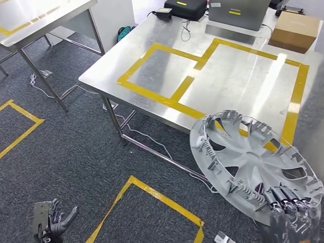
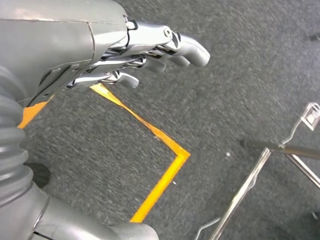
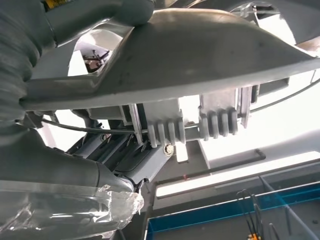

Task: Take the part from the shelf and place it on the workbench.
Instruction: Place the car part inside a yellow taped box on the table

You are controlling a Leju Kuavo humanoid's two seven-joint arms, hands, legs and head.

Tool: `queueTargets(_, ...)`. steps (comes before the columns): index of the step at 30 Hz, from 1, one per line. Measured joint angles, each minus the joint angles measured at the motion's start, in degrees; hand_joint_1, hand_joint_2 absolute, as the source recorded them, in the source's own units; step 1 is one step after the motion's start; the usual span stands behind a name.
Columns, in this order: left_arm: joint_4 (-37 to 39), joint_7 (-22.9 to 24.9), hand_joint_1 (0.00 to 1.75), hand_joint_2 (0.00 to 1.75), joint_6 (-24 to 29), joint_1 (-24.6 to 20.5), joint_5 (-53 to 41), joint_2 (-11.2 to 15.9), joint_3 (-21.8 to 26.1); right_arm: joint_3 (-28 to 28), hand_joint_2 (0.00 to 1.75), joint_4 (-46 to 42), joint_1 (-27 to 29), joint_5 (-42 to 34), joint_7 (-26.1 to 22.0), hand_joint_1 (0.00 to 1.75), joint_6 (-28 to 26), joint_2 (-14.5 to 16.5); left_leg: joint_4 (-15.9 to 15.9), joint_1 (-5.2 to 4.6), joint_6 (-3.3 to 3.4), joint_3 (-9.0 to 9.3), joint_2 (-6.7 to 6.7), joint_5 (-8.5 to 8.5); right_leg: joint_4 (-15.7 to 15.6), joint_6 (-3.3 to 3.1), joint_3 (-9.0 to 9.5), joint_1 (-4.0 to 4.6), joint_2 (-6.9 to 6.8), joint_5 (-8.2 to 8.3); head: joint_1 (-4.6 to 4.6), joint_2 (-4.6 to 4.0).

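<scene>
The part [image 1: 254,164], a grey plastic wheel cover with its ribbed, clipped inner side facing up, is held in the air by the right robot hand [image 1: 286,200], whose fingers [image 1: 281,195] curl over the rim nearest the robot; the disc hangs tilted, partly above the near edge of the surface [image 1: 229,81] toward its near right corner, and it does not appear to rest on the metal yet. In the right wrist view the rim [image 3: 170,60] and its row of ribbed clips [image 3: 166,131] sit right against that hand, so the grasp looks to be on the outer ring. The left robot hand [image 1: 53,223] hangs low over the carpeted floor [image 1: 76,162], fingers [image 2: 170,47] loosely spread and holding nothing. The cover looks light and fairly stiff, but thin: a wide disc held at one edge will want to sag and swing, and the small clips and the wire ring around them could probably bend or snap if squeezed or knocked against the surface edge. The smooth plastic may slip in a loose pinch, so the firm outer rim between clips seems the safest hold. The yellow tape outline [image 1: 244,91] on the surface seems the likely place to set it down flat.
</scene>
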Motion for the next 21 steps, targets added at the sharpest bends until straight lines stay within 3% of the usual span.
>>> queueTargets(2,0.2,0.1,0.00,1.75,0.0,-0.1,0.0,0.1,-0.1,0.0,1.75,0.0,-0.2,0.1,0.0,1.69,0.0,-0.1,7.1,0.12,-0.31,-5.06,0.24,-2.40,0.0,-0.23,0.86,-0.01,-0.32,-0.86,-0.12,0.00)
queueTargets(4,0.4,0.2,0.00,1.75,0.0,0.0,0.0,0.2,-0.2,0.2,1.75,0.2,-0.2,0.1,0.0,1.69,0.0,-0.2,9.2,0.16,-0.38,-8.08,0.31,-2.94,-0.1,-0.16,2.19,-0.04,-0.56,-2.00,-0.15,0.00)
queueTargets(5,0.5,0.2,0.00,1.75,0.0,0.1,0.1,0.3,-0.2,0.3,1.75,0.2,-0.2,0.2,0.2,1.69,0.0,-0.3,7.4,0.16,-0.33,-8.12,0.39,-1.32,-0.1,-0.04,3.06,-0.09,-0.69,-2.65,-0.15,0.00)
queueTargets(7,0.7,0.1,0.00,1.75,0.1,0.1,0.3,0.5,-0.3,0.6,1.75,0.3,-0.3,0.4,0.9,1.69,0.0,-0.4,0.4,0.15,-0.22,-6.36,1.27,4.00,-0.1,0.49,4.74,-0.11,-1.02,-4.01,-0.19,0.00)
queueTargets(8,0.9,0.0,0.00,1.75,0.2,0.0,0.6,0.6,-0.5,0.7,1.75,0.4,-0.4,0.6,1.5,1.69,0.0,-0.6,-2.6,0.12,-0.03,-5.52,1.84,5.80,-0.1,0.84,5.26,0.01,-1.17,-4.70,-0.28,0.01)
queueTargets(9,1.0,-0.1,0.00,1.75,0.4,0.0,0.8,0.7,-0.7,0.9,1.75,0.4,-0.5,0.9,2.1,1.69,0.0,-0.9,-4.5,0.10,0.17,-5.02,2.23,6.75,-0.3,1.19,5.66,0.18,-1.33,-5.30,-0.28,0.01)
queueTargets(13,1.5,-0.5,0.00,1.75,0.9,-0.1,1.9,0.9,-1.4,1.7,1.75,0.5,-1.0,2.1,4.6,1.69,0.1,-2.2,-5.6,0.32,1.60,-3.85,1.49,6.46,0.3,2.28,6.76,0.33,-1.44,-5.73,-0.01,0.02)
queueTargets(15,1.6,-0.6,0.00,1.75,1.2,-0.1,2.5,1.1,-1.9,2.2,1.75,0.6,-1.5,2.8,6.0,1.69,0.3,-3.1,-5.7,0.33,2.33,-2.84,1.14,5.91,5.8,2.55,3.68,0.27,-1.02,-6.75,0.12,0.02)
queueTargets(17,1.7,-0.6,0.00,1.75,1.4,-0.1,3.0,1.2,-2.5,2.7,1.75,0.7,-2.0,3.2,7.2,1.69,0.6,-4.0,-5.7,0.19,2.74,-2.15,0.83,5.11,13.2,2.66,-1.46,0.36,-0.64,-9.87,0.27,0.02)
queueTargets(18,1.8,-0.6,0.00,1.75,1.6,0.0,3.3,1.3,-2.8,2.9,1.75,0.9,-2.2,3.3,7.6,1.69,0.8,-4.4,-5.7,0.09,2.84,-1.70,0.63,4.67,15.3,2.62,-3.54,0.41,-0.56,-11.35,0.29,0.02)
queueTargets(19,1.9,-0.5,0.00,1.75,1.7,0.0,3.5,1.4,-3.0,3.1,1.75,1.0,-2.3,3.3,8.0,1.69,1.0,-4.8,-5.7,-0.01,2.90,-1.11,0.42,4.19,15.7,2.48,-4.77,0.46,-0.53,-11.81,0.31,0.02)
queueTargets(20,2.0,-0.5,0.00,1.75,1.8,0.1,3.7,1.5,-3.2,3.3,1.75,1.2,-2.4,3.3,8.4,1.69,1.3,-5.1,-5.7,-0.11,2.93,-0.38,0.22,3.68,14.0,2.25,-5.04,0.53,-0.52,-10.75,0.29,0.02)
queueTargets(21,2.0,-0.5,0.00,1.75,1.9,0.1,3.9,1.6,-3.5,3.4,1.75,1.3,-2.5,3.3,8.6,1.69,1.4,-5.4,-5.7,-0.21,2.91,0.39,0.06,3.16,10.8,1.94,-4.48,0.63,-0.52,-8.25,0.29,0.02)
